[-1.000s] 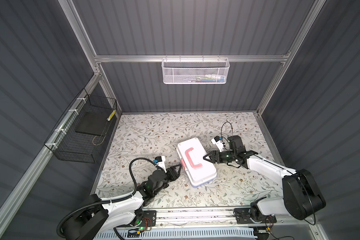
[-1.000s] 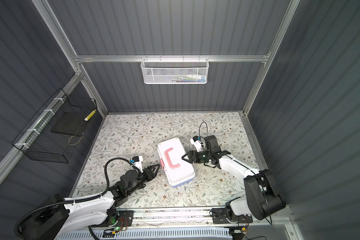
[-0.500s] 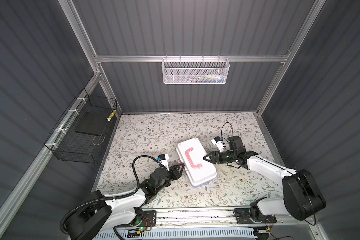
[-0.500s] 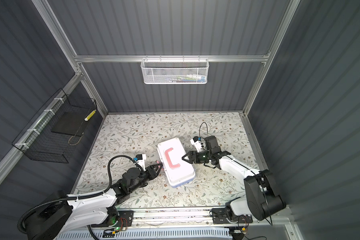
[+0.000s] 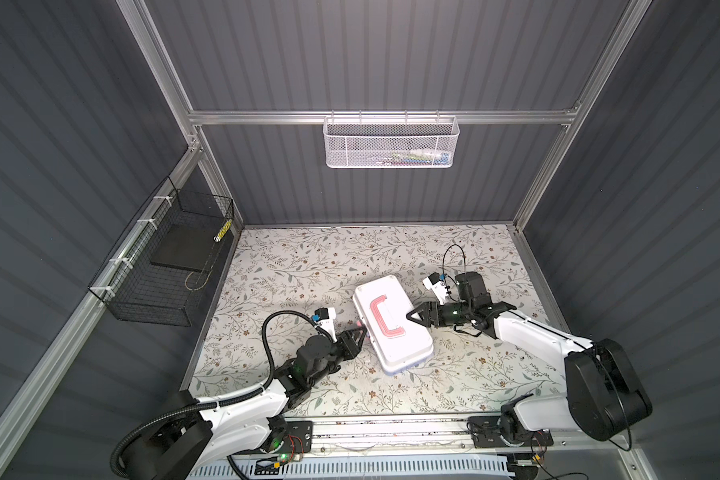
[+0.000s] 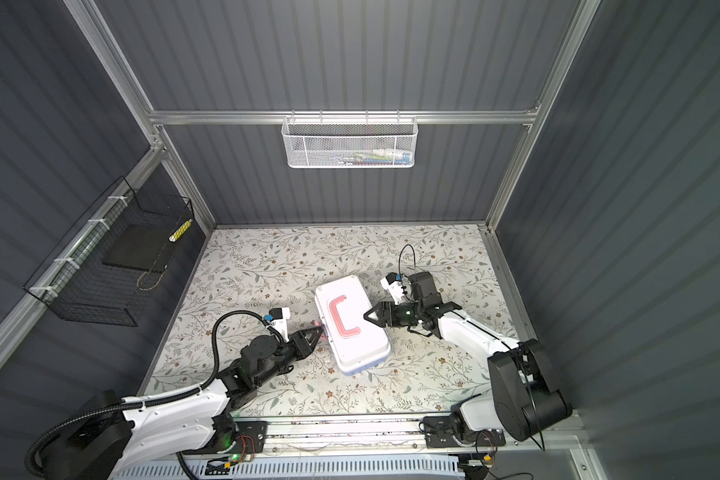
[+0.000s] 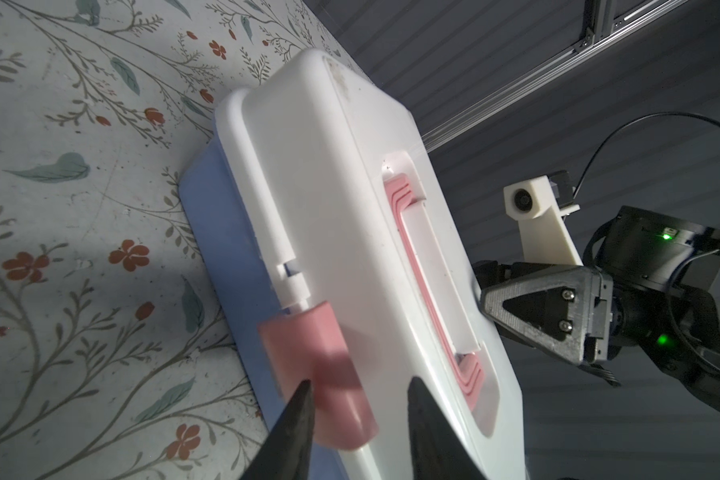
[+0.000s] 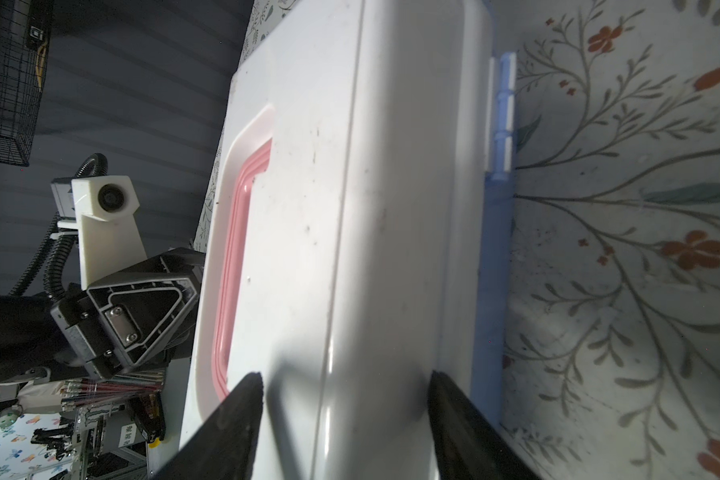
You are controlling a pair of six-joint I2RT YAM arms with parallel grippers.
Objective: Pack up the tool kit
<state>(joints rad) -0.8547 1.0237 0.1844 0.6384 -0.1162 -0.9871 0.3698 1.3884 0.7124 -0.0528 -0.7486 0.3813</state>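
The tool kit (image 5: 395, 332) (image 6: 356, 336) lies closed on the floral table, white lid up with its pink handle (image 5: 381, 316) flat, light-blue base below. My left gripper (image 5: 360, 332) (image 7: 360, 380) is at its near long side. One finger presses the blurred pink latch (image 7: 308, 345); the other is in the air beside the lid. My right gripper (image 5: 410, 318) (image 8: 344, 374) clamps the opposite, hinged side. It has one finger on the lid top and one against the side wall by the blue base (image 8: 489, 291). No loose tools show.
A white mesh basket (image 5: 389, 143) holding small items hangs on the back wall. A black wire basket (image 5: 171, 266) with a dark pad hangs on the left wall. The arms' base rail (image 5: 391, 428) runs along the table's front edge.
My left gripper has moved only a little at the box's latch side and its jaws have narrowed round the latch. The right gripper and the box have stayed put.
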